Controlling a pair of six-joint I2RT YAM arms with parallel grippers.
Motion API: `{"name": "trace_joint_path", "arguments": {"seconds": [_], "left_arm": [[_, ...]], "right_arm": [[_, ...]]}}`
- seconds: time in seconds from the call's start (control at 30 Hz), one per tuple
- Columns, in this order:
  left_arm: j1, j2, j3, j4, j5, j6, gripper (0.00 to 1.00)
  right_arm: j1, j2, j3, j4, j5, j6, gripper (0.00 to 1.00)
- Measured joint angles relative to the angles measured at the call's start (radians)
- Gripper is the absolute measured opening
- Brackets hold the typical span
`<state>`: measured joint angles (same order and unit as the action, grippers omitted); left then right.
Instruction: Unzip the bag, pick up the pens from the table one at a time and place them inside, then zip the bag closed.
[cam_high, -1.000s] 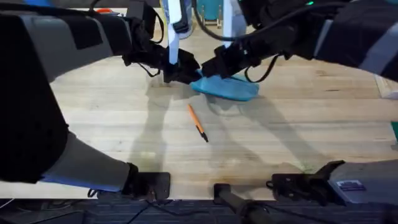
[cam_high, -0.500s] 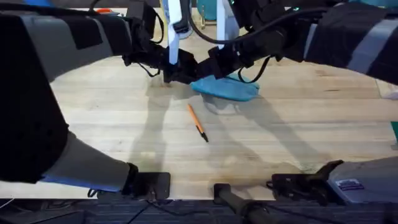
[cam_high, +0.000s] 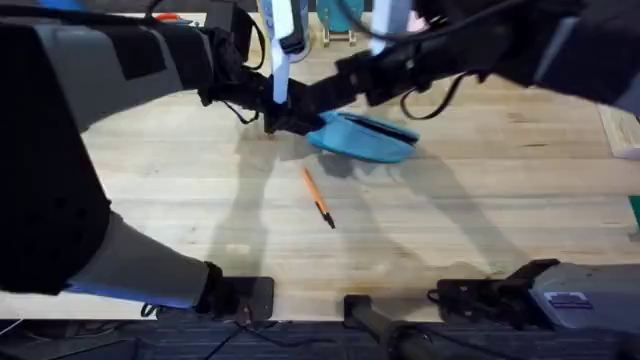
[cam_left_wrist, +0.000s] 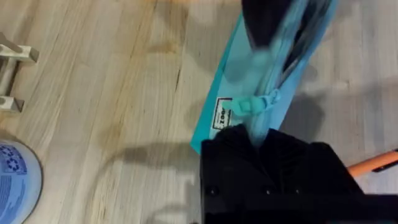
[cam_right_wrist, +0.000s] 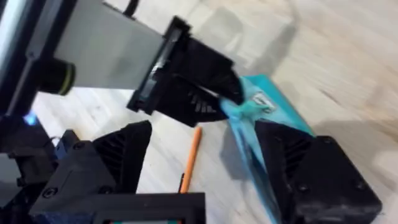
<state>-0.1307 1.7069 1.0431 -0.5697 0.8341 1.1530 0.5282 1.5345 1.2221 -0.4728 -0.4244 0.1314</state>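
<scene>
The light-blue bag lies at the back middle of the table. My left gripper is shut on the bag's left end. In the left wrist view the bag runs away from the left gripper, with the zipper pull tab just beyond the fingers. A dark gap shows along the zipper farther off. My right gripper hovers over that same end, open. Its wrist view shows the bag between its spread fingers. One orange pen lies on the table in front of the bag.
A blue-and-white canister and a small white wooden stand sit close to the bag's left end. A pale object lies at the table's right edge. Bare wood stretches in front of the pen.
The right gripper has risen. A dark line now shows along the zipper. The left gripper and the pen have stayed put.
</scene>
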Motion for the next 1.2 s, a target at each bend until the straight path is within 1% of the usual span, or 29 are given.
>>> {"name": "trace_joint_path", "arguments": {"seconds": [0.13, 0.3, 0.53, 0.7, 0.73, 0.8, 0.9, 0.93, 0.97, 1.0, 1.1, 1.2], "left_arm": [[0.000, 0.000, 0.000, 0.000, 0.000, 0.000, 0.042], [0.000, 0.000, 0.000, 0.000, 0.000, 0.000, 0.042], [0.000, 0.000, 0.000, 0.000, 0.000, 0.000, 0.042], [0.000, 0.000, 0.000, 0.000, 0.000, 0.000, 0.072], [0.000, 0.000, 0.000, 0.001, 0.001, 0.000, 0.137], [-0.003, 0.000, 0.000, -0.002, 0.006, 0.000, 0.380], [-0.010, 0.000, 0.000, -0.012, 0.018, 0.000, 0.845], [-0.012, 0.000, 0.000, -0.019, 0.021, -0.003, 0.953], [-0.012, 0.000, 0.000, -0.028, 0.024, -0.001, 0.985], [-0.012, -0.001, 0.000, -0.034, 0.027, -0.001, 0.992], [-0.012, -0.023, 0.000, -0.062, 0.026, -0.001, 0.996], [-0.012, -0.085, 0.000, -0.103, 0.017, -0.001, 0.996]], "right_arm": [[-0.059, -0.035, 0.002, -0.042, -0.003, 0.000, 0.996], [-0.095, -0.046, 0.002, -0.082, -0.003, 0.000, 0.996], [-0.106, -0.051, 0.002, -0.084, -0.003, 0.000, 0.996], [-0.106, -0.063, 0.002, -0.085, 0.016, 0.000, 0.996], [-0.106, -0.070, 0.002, -0.085, 0.028, 0.000, 0.996], [-0.106, -0.086, 0.002, -0.084, 0.049, 0.000, 0.996], [-0.106, -0.109, 0.002, -0.084, 0.078, 0.000, 0.997], [-0.106, -0.115, 0.002, -0.085, 0.085, 0.000, 0.997], [-0.106, -0.118, 0.002, -0.085, 0.089, 0.000, 0.997], [-0.106, -0.120, 0.002, -0.086, 0.093, 0.000, 0.997], [-0.106, -0.120, 0.002, -0.102, 0.099, 0.000, 0.997], [-0.106, -0.120, 0.002, -0.121, 0.104, -0.004, 0.997]]}}
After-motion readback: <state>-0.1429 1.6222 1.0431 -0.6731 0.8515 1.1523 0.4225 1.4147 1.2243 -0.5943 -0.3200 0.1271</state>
